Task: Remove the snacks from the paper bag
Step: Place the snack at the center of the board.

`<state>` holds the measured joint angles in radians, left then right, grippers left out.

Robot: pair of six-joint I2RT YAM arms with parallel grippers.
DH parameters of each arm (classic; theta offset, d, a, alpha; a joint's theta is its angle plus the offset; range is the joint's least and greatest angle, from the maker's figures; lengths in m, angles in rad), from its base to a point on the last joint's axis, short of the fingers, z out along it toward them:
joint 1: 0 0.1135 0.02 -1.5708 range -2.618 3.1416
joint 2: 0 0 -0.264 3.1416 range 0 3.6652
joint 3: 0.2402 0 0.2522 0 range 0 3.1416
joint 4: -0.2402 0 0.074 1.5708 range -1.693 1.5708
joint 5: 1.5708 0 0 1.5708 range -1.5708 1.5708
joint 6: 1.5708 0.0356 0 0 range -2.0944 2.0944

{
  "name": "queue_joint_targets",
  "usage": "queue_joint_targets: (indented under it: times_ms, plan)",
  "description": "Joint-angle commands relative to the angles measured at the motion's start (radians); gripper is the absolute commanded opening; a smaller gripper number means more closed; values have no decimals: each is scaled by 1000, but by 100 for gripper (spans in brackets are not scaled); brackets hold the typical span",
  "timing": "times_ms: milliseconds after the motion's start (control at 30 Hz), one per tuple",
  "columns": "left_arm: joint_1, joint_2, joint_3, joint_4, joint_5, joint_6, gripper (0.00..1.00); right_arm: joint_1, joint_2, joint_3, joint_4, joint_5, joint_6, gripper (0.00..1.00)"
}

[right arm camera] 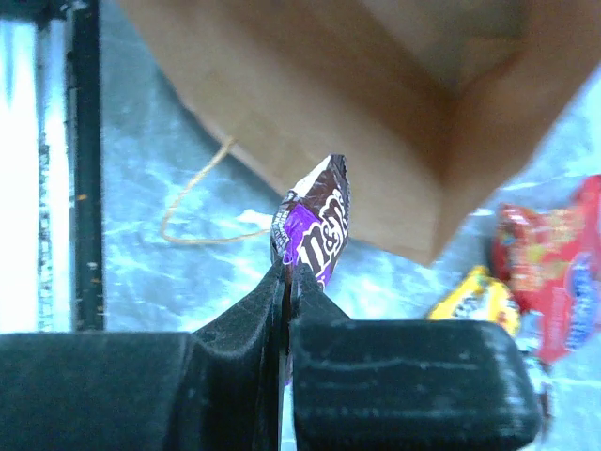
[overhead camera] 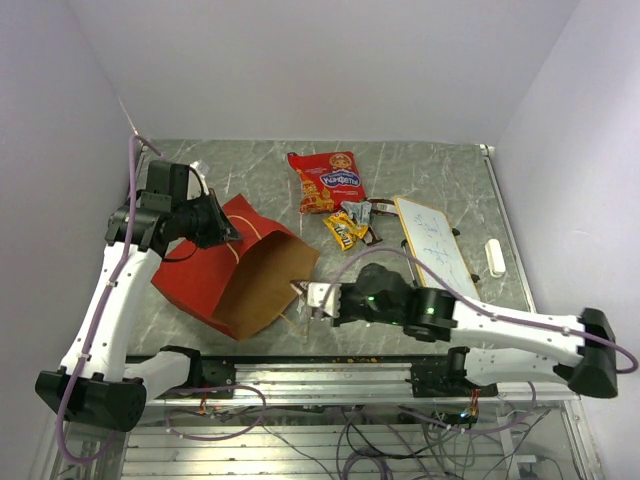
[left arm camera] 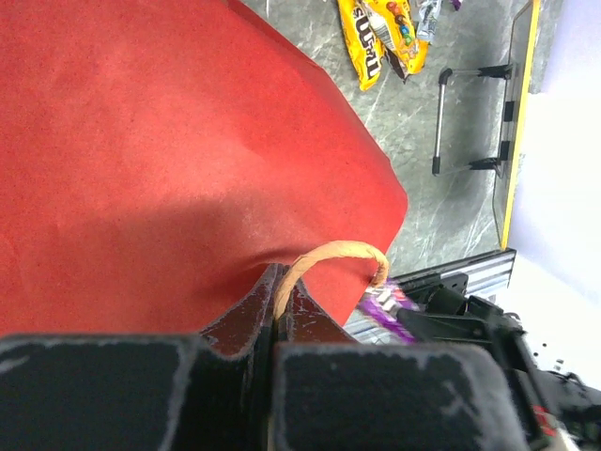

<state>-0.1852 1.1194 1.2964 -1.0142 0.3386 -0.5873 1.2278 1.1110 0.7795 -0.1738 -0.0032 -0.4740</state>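
Bag (overhead camera: 200, 275): lies on its side on the left half of the desk (overhead camera: 450, 175), red side up, brown mouth open toward the near edge and the right.
Left gripper (left arm camera: 280, 299): pressed together on the bag's upper rim, with the string handle (left arm camera: 329, 252) looping out from between the fingers.
Right gripper (right arm camera: 286, 280): just outside the bag's mouth, close to the near edge, pinching a small purple packet (right arm camera: 317, 225) by its end.
Red packet (overhead camera: 327, 181): flat, middle of the desk toward the far edge.
Yellow packet (overhead camera: 345, 230): just nearer than the red one, dark wrappers (overhead camera: 374, 209) beside it, the board (overhead camera: 435, 245) on its right.
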Motion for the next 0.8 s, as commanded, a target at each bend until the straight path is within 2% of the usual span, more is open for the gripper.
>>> queue_joint_targets:
  times_ms: [0,100,200,333,433,767]
  plan:
    - [0,-10,-1,12,-35,9,7,-34,-169,-17,-9,104,-131,0]
    - [0,-4,9,9,-51,6,7,-115,-207,-2,56,104,-100,0]
    - [0,6,18,13,-55,-3,7,-207,-179,29,127,68,-72,0]
    - [0,13,17,22,-60,-20,7,-282,-103,-20,375,217,-32,0]
    - [0,20,17,26,-63,-36,7,-344,-4,-21,523,289,16,0]
    - [0,10,-22,75,-81,-108,7,-588,462,207,602,302,137,0]
